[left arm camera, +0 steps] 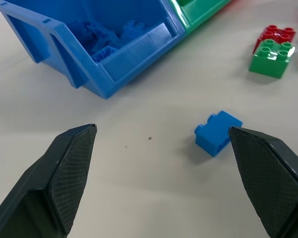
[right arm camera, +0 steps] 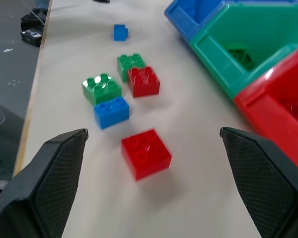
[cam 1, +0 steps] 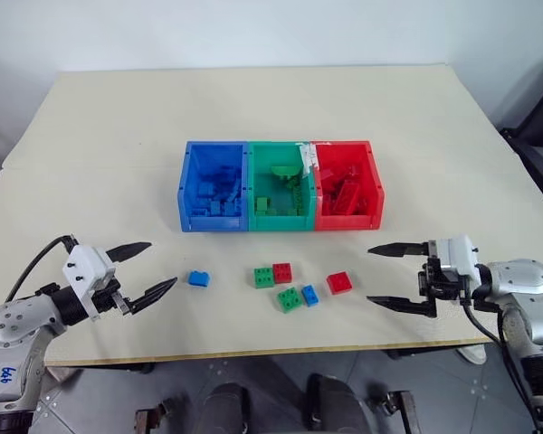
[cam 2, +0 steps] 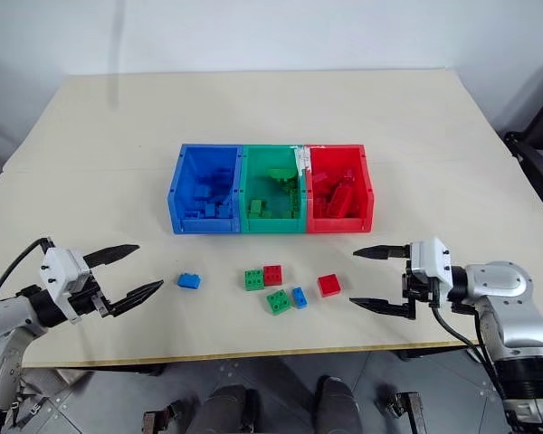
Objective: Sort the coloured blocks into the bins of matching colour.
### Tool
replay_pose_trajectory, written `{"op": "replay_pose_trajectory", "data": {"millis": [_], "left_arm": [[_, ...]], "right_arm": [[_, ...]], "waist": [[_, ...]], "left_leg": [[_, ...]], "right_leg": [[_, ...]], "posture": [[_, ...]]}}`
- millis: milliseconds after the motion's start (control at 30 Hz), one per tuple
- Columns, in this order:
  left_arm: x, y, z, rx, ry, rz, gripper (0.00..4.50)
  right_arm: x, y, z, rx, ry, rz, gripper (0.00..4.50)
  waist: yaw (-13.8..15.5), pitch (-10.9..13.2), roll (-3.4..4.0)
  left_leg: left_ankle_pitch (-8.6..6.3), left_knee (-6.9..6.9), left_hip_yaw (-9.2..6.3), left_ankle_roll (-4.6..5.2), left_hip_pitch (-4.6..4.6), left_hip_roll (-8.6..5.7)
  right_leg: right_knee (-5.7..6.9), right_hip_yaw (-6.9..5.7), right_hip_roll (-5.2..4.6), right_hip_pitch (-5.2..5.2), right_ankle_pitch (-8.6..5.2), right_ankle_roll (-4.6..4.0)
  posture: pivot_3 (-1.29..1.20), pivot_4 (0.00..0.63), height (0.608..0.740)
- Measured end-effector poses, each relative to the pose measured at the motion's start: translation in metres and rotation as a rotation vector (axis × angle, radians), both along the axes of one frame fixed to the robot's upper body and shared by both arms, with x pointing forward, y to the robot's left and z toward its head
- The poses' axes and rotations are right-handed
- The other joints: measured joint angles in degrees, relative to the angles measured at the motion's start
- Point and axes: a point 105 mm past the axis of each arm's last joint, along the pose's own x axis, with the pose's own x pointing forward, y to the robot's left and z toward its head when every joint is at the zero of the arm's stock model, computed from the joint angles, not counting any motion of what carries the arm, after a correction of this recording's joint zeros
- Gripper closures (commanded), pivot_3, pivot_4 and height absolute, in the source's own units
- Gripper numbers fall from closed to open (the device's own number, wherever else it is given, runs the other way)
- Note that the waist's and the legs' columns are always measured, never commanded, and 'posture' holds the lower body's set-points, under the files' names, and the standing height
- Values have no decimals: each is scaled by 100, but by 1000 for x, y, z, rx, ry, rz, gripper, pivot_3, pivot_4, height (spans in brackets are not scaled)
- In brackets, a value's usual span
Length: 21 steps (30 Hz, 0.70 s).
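On the table's near edge, six blocks lie loose before the bins (cam 1: pixel 280 185): a lone blue block (cam 1: pixel 198 278) to the left, a red block (cam 1: pixel 339 282) to the right, four clustered between. The left gripper (cam 1: pixel 150 269) and right gripper (cam 1: pixel 389 276) both stand wide and empty. Risk, in my judgement: closing on the cluster, touching neighbours could be dragged along or pushed off.

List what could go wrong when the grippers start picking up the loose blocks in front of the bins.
1. The green block and red block touch, as do the other green block and a blue block; a wide-open gripper may catch two colours at once.
2. The right gripper could nudge the lone red block into that cluster.
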Motion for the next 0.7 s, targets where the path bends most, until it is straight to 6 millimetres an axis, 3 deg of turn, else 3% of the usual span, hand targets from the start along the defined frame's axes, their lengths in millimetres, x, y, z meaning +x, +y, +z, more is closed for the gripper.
{"op": "replay_pose_trajectory", "data": {"millis": [167,267,433,533,600,700], "left_arm": [[-1,-3,2,-4,19,-15,0],[-3,-17,5,-37,38,-73,0],[1,-72,15,-46,15,-290,0],[0,-93,13,-52,19,-375,0],[-1,-108,12,-64,19,-430,0],[-3,-117,10,-54,21,-467,0]], "right_arm": [[1,-2,-2,5,2,-21,52],[-1,-9,-6,12,15,-60,52],[-6,-55,-6,-66,13,-203,52],[-9,-76,-8,-132,39,-246,52],[-9,-80,-10,-143,56,-245,52],[-3,-69,-8,-151,61,-191,52]], "waist": [[-5,0,0],[2,0,0],[110,1,2],[108,1,2],[90,0,2],[2,0,2]], "left_leg": [[0,0,2,0,0,0],[0,1,3,0,0,-1],[0,15,8,1,2,-6],[0,15,12,1,4,-4],[1,19,15,1,4,-1],[3,20,19,-3,8,2]], "right_leg": [[0,-3,1,2,0,0],[0,-3,0,3,0,0],[4,-2,3,13,2,4],[4,-2,6,13,2,3],[5,-2,9,13,2,4],[10,0,9,12,2,3]], "posture": [[0,150,740],[0,150,740],[0,150,740],[0,150,740],[0,150,740],[0,150,740]]}}
